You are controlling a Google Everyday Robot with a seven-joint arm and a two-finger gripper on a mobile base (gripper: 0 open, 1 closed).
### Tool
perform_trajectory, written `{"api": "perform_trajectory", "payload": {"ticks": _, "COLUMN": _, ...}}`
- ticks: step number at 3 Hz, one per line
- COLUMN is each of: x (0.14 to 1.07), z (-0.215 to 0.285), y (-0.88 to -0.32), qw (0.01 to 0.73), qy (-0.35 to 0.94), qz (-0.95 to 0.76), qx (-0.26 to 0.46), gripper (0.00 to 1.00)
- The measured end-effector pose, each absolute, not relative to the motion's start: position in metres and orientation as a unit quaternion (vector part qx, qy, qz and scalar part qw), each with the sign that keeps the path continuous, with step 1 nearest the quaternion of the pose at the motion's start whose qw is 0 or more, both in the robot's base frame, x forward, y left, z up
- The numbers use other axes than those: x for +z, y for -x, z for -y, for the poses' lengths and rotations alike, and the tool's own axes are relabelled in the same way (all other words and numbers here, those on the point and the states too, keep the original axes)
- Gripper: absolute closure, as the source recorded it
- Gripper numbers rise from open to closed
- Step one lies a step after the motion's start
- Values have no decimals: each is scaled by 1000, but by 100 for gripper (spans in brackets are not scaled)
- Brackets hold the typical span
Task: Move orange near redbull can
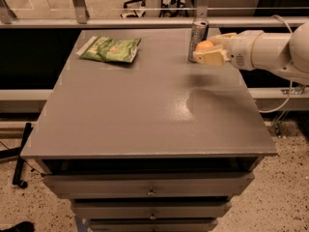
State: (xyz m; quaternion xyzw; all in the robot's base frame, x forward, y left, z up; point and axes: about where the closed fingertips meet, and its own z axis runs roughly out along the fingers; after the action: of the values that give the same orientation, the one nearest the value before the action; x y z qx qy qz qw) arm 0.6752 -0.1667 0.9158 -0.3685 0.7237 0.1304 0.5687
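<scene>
A: Count?
B: One orange (pixel 204 45), one can (pixel 198 32), one bag (pixel 110 49), one gripper (pixel 207 51), one table (pixel 135 115).
A: Orange?
B: Small, round, plain orange, so no long axis. The jaws pinch it and hold it off the table.
A: Can?
B: Slim, silver-blue, upright, with its long axis vertical. It stands just past the jaw tips. The bag lies well apart from them.
</scene>
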Motion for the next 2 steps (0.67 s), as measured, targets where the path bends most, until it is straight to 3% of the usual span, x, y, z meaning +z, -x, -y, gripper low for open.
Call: {"api": "perform_trajectory", "payload": {"ticks": 2, "x": 876, "z": 198, "y": -728, "qw": 558, "qy": 334, "qz": -752, "qx": 112, "gripper": 100}}
